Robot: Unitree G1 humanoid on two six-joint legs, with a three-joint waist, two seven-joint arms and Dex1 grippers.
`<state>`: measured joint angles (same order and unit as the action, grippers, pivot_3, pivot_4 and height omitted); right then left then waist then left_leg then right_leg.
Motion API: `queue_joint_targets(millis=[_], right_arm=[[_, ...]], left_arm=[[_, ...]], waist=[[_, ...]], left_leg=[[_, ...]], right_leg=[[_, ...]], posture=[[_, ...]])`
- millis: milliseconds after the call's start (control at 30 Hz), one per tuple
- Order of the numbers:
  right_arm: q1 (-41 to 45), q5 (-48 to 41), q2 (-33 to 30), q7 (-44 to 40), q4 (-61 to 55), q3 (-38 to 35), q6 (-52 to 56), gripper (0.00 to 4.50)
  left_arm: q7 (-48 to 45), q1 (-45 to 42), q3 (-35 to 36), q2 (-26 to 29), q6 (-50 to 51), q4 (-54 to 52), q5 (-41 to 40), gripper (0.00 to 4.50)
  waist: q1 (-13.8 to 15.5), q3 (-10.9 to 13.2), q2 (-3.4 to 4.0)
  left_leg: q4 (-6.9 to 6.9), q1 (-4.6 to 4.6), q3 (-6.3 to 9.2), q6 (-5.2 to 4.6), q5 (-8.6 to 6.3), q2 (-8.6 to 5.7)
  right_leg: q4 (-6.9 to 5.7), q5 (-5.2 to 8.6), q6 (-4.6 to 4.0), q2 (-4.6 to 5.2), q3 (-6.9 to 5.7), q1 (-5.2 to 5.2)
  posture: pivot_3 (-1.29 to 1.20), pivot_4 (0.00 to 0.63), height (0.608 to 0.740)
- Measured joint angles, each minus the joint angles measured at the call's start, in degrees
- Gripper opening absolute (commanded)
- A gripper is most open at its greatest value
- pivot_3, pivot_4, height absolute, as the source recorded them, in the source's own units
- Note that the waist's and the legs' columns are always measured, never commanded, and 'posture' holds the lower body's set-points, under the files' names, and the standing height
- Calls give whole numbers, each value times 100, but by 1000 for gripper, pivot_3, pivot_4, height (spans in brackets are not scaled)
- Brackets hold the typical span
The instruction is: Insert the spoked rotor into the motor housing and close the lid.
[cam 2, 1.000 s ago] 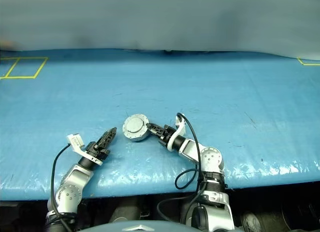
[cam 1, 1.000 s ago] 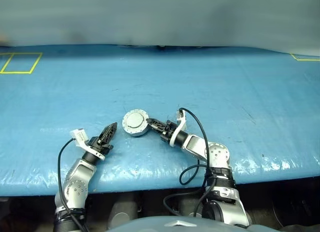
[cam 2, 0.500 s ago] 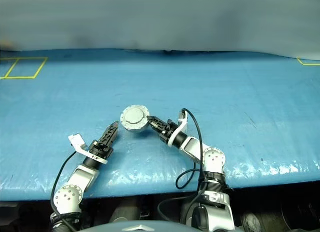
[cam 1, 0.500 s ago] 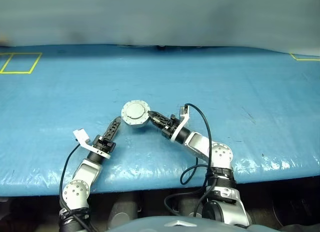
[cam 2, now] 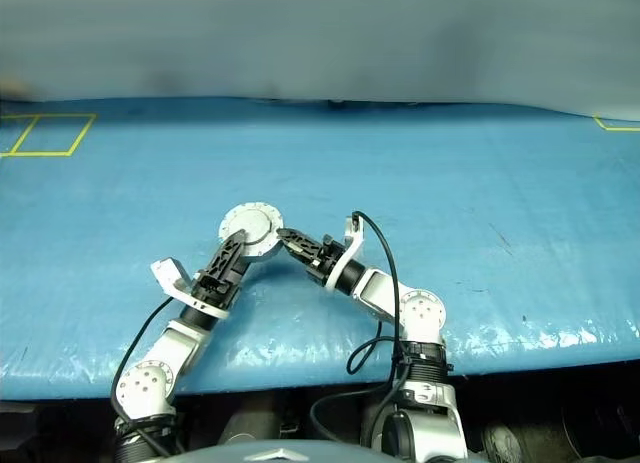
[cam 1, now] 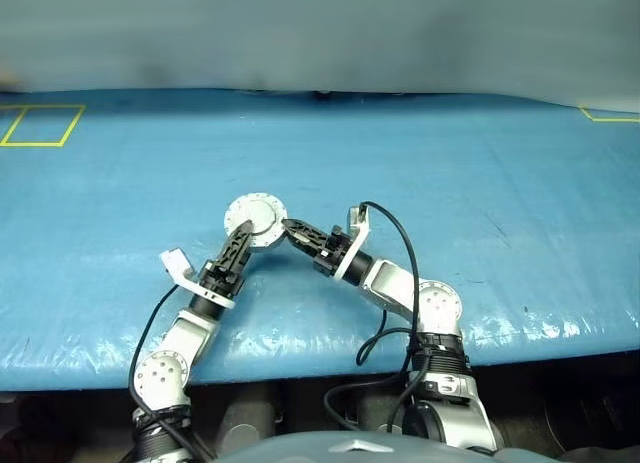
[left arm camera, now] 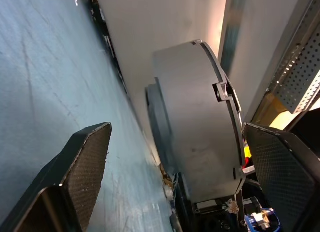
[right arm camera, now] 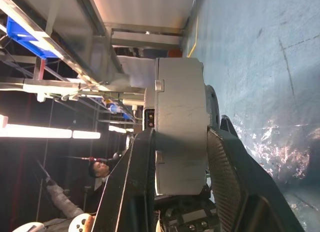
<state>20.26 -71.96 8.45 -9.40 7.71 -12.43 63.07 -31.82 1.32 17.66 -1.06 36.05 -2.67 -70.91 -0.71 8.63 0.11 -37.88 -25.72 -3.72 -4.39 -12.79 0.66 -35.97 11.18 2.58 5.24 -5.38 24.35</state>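
housing [right arm camera: 180,137] and lid [cam 1: 256,220] joined as one thick grey drum, pinched across its thickness by the right tool [cam 1: 287,229], one black finger [right arm camera: 137,192] on each flat face, shut on it at a middling width. held about level with the lid's smooth face and raised centre circle turned toward the head, apparently clear of the blue bench [cam 1: 480,163], over the strip near the front edge and a little left of the middle. probably held this way so that the rim and its small lugs stand free for a second grip. left tool [cam 1: 240,246] beside the drum's near rim, spread wide and gripping nothing, its textured pads [left arm camera: 87,162] well apart with the drum standing between and beyond them in the left wrist view. likely lined up either to take the drum by the rim or to press or twist the lid home against the right tool's hold. no gap visible between lid and cup, so closing judged nearly done, with the rotor presumably inside. main risk: slipping in so narrow a pinch if pushed off-centre.
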Motion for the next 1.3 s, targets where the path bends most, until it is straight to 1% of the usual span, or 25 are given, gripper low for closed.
queue_joint_targets(millis=[167, 267, 400, 433, 700, 767, 800, 867, 933, 1100, 1133, 1200, 1300], right_arm=[[0, 2, -1, 2, 0, 5, -16, 1169], [0, 3, -1, 14, 0, 7, -27, 1169], [7, -41, 0, 12, -79, 42, -52, 1169], [8, -30, -1, 10, -124, 49, -61, 1169], [6, 136, -7, -29, -171, 89, -120, 1169], [-29, 337, -55, -166, -285, 223, -226, 1855], [-45, 429, -73, -201, -322, 285, -290, 2094], [-67, 562, -95, -318, -367, 369, -376, 2759], [-67, 664, -101, -357, -383, 455, -468, 3317], [-48, 1053, -108, -421, -405, 580, -830, 3317], [-49, 1147, -115, -427, -408, 578, -951, 3317], [-76, 1412, -162, -475, -437, 611, -1223, 3317], [-168, 1652, -351, -597, -522, 654, -1393, 3317]], left_arm=[[1, 0, 102, -72, -68, 0, -75, 4482], [-18, -2, 150, -107, -136, 0, -106, 3927], [-26, 0, 188, -119, -145, 18, -110, 2661], [-29, 1, 187, -111, -120, 22, -131, 2479], [17, 3, 189, -58, -10, 58, -121, 2431], [25, 7, 194, -85, -35, 60, -112, 2431], [35, 5, 193, -100, -53, 60, -100, 2431], [76, 6, 200, -108, -89, 77, -34, 2431], [122, 5, 199, -125, -154, 110, 63, 2431], [287, -75, 254, -313, -407, 210, 155, 2431], [413, -180, 273, -332, -570, 258, 298, 2431], [948, -671, 435, -331, -1168, 613, 757, 2431], [1478, -1354, 778, -387, -1833, 1197, 1097, 2431]], waist=[[-1, 0, 0], [0, 0, 0], [2, 0, 0], [2, 0, 0], [-1, 0, 0], [0, 0, 0], [1, 0, -1], [0, 0, -1], [-1, 0, -1], [8, 0, -1], [13, 0, -1], [23, 0, -2], [25, 2, -7]], left_leg=[[-2, 0, 0, 0, 0, 0], [-3, 0, -1, -1, 0, 0], [-3, 0, -1, -1, -1, 0], [-4, 0, -1, -1, -1, 0], [-6, 0, -1, -2, -1, 0], [-6, 0, -2, -2, -1, 0], [-7, 0, -2, -2, -1, 0], [-7, 1, -2, -2, -1, 0], [-9, 1, -2, -2, -1, 0], [-14, 0, -2, -2, -1, -1], [-15, 1, -1, -2, 0, -1], [-20, 1, 0, -2, 5, 1], [-25, -1, -2, -9, 8, -4]], right_leg=[[0, 0, 0, -2, 0, 0], [0, 0, -1, -1, 1, -1], [0, -1, 0, -2, 1, -1], [-1, -1, 0, -2, 1, -1], [-2, -3, 2, -4, 2, -2], [-2, -3, 2, -4, 3, -2], [-2, -2, 3, -4, 3, -2], [-3, -3, 3, -4, 3, -2], [-4, -3, 1, -5, 3, -2], [-4, -2, 2, -4, 3, -2], [-5, -2, 2, -4, 2, -4], [-6, 0, 4, -7, 0, -5], [-4, -4, 9, -5, 3, -10]], posture=[[0, 150, 740], [0, 150, 740], [0, 150, 740], [0, 150, 740], [0, 150, 740], [0, 150, 740], [0, 150, 740], [0, 150, 740], [0, 150, 740], [0, 150, 740], [0, 150, 740], [0, 150, 740], [0, 150, 740]])
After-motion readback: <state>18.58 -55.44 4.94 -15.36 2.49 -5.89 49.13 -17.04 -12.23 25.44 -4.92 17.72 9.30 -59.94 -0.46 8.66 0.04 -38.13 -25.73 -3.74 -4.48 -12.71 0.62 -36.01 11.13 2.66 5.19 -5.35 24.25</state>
